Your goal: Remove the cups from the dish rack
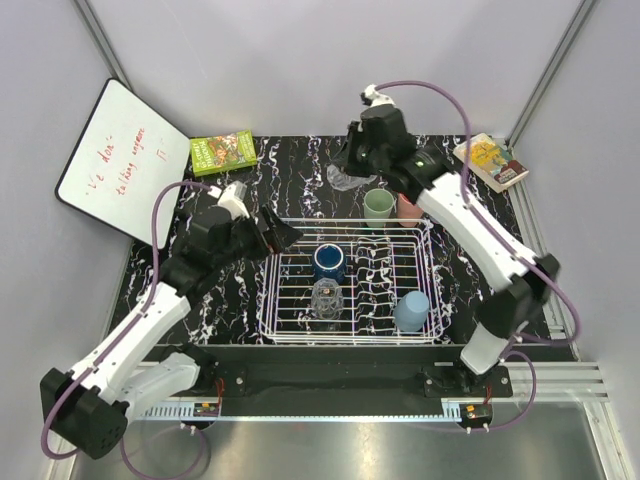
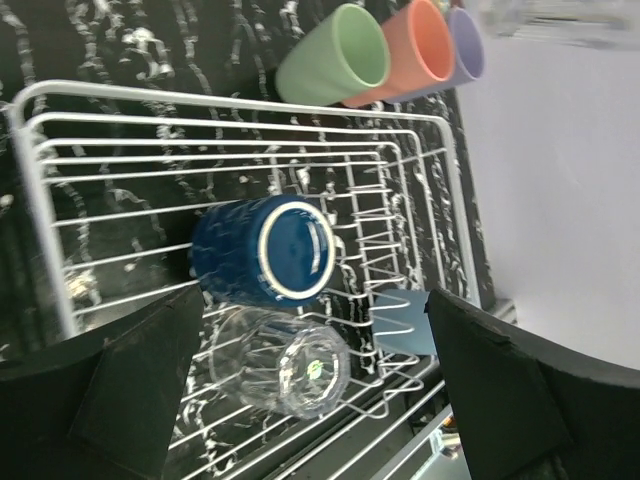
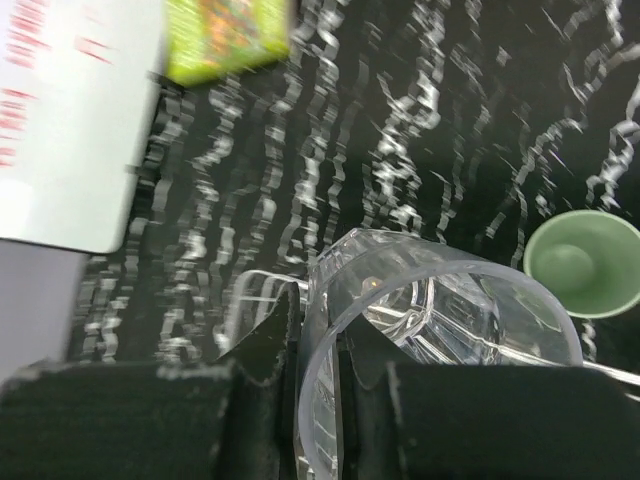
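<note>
Your left hand [image 1: 272, 235] is spread wide and holds nothing; it hangs over the left end of the dish rack [image 2: 230, 100]. Your right hand [image 3: 318, 365] is nearly closed, pinching the rim of a clear glass [image 3: 440, 310], one finger inside the wall and one outside. That glass is over the far part of the black marbled tabletop [image 1: 300, 170], beyond the rack. Three cups sit in the rack: a dark blue cup [image 2: 270, 250] near the middle, a second clear glass [image 2: 285, 360] just beside it on the near side, and a light blue-grey cup [image 1: 411, 311] at the near right corner. Outside the rack, just behind its far rim, stand the pale green cup [image 1: 378, 208], the salmon-pink cup [image 1: 408, 208] and the lavender cup [image 2: 465, 45] in a row.
</note>
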Available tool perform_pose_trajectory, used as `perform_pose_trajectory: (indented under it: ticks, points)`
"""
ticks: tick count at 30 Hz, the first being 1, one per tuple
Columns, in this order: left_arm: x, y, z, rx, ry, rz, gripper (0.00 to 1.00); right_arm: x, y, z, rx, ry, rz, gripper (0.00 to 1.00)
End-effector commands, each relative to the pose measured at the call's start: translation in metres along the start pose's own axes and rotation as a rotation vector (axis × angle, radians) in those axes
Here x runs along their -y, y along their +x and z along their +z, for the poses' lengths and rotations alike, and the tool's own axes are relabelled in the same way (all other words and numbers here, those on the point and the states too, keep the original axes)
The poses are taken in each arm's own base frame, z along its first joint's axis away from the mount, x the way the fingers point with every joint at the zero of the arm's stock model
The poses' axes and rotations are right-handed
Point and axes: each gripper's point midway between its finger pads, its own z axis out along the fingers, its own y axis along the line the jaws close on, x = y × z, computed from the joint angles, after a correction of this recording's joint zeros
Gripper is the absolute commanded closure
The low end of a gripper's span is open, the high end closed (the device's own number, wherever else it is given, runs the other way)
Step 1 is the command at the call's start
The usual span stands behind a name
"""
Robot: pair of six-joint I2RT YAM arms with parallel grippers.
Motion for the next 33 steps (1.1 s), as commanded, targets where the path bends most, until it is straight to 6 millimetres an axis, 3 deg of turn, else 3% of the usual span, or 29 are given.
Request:
perform_pose_trajectory:
  ticks: [1, 3, 6, 9, 12, 15, 18, 27, 33]
  points:
    - [-0.02, 0.0, -0.012, 0.05, -0.084, 0.007, 0.01, 0.025, 0.01, 0.028, -0.07, 0.162, -0.065, 1.0]
    - [-0.023, 0.005, -0.013, 0.041, -0.086, 0.005, 0.01, 0.026, 0.014, 0.038, -0.095, 0.171, -0.063, 1.0]
    - [-0.028, 0.01, -0.015, 0.038, -0.093, 0.004, 0.01, 0.038, 0.036, 0.066, -0.163, 0.225, -0.08, 1.0]
    - [-0.029, 0.011, -0.017, 0.04, -0.095, 0.007, 0.01, 0.046, 0.045, 0.078, -0.211, 0.263, -0.09, 1.0]
    - [-0.031, 0.014, -0.016, 0.031, -0.097, 0.006, 0.01, 0.058, 0.071, 0.104, -0.293, 0.307, -0.106, 1.0]
    - [-0.035, 0.019, -0.014, 0.012, -0.104, -0.003, 0.01, 0.06, 0.072, 0.112, -0.311, 0.32, -0.109, 1.0]
    - [-0.038, 0.024, -0.011, -0.004, -0.107, -0.01, 0.01, 0.073, 0.096, 0.133, -0.378, 0.353, -0.12, 1.0]
    - [-0.045, 0.034, -0.009, -0.033, -0.116, -0.015, 0.01, 0.118, 0.146, 0.159, -0.49, 0.477, -0.168, 1.0]
    - [-0.048, 0.036, -0.008, -0.039, -0.127, -0.01, 0.01, 0.127, 0.156, 0.167, -0.498, 0.501, -0.179, 1.0]
